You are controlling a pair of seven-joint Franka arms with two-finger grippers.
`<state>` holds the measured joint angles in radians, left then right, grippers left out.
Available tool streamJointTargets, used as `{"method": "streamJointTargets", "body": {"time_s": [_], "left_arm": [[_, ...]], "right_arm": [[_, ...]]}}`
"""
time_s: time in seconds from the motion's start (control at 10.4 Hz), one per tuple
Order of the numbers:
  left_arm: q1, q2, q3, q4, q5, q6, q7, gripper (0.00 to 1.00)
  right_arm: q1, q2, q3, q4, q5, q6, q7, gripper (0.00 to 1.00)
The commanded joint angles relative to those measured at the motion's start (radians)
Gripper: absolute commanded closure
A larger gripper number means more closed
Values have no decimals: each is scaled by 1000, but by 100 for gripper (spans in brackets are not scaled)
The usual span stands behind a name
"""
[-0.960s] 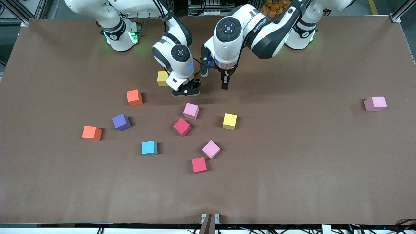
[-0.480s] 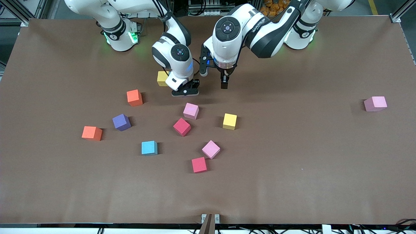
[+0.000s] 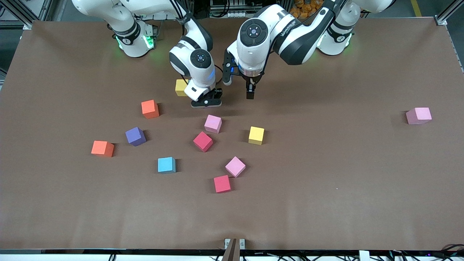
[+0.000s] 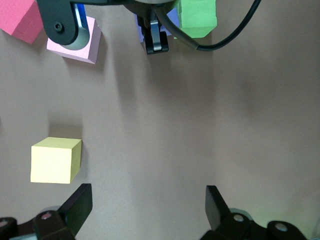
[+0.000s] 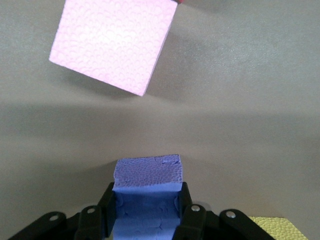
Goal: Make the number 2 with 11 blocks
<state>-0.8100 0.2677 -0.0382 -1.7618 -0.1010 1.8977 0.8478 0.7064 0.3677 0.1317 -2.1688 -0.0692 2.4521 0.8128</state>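
Brown matte worktop (image 3: 326, 203) carries the blocks scattered loose, none yet set into the number 2: a pink block (image 3: 212, 123), a red block (image 3: 202, 141) and a yellow block (image 3: 256, 135) lie near the middle, with an orange block (image 3: 149, 108), a purple block (image 3: 135, 136) and a blue block (image 3: 166, 165) toward the right arm's end, and a lone pink block (image 3: 418, 115) well apart toward the left arm's end. The right hand (image 5: 146, 210) is clenched on a blue-violet block (image 5: 146, 192), held over the worktop close to the pink block (image 5: 114, 42); its foam face looks dimpled where the fingers press. The left hand (image 4: 148, 205) hangs released, jaws wide, over bare worktop beside a yellow block (image 4: 55, 160); a green block (image 4: 197, 17) shows past the right hand (image 4: 156, 42) there. These cubes look light, soft and grippy, so a squeeze on two flat parallel faces should hold them; too firm a pinch would probably dent the foam, and a tilted release could leave a cube askew.
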Motion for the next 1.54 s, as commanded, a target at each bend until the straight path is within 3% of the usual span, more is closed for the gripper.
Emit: {"method": "streamJointTargets", "body": {"time_s": [0.0,0.1,0.19,0.67,1.44], "left_arm": [[-1,-4,-2,-1,20,-12,7,0],[-1,-4,-2,-1,20,-12,7,0],[-1,-4,-2,-1,20,-12,7,0],[-6,-1,-2,1,18,-12,7,0],[0,-4,-2,5,18,-12,7,0]], "right_arm": [[-18,-24,11,-39,-31,5,31,69],[-18,-24,11,-39,-31,5,34,8],[-18,-24,11,-37,-31,4,34,0],[-21,-27,11,-32,-31,1,35,0],[-83,-114,13,-25,-27,-25,35,0]]}}
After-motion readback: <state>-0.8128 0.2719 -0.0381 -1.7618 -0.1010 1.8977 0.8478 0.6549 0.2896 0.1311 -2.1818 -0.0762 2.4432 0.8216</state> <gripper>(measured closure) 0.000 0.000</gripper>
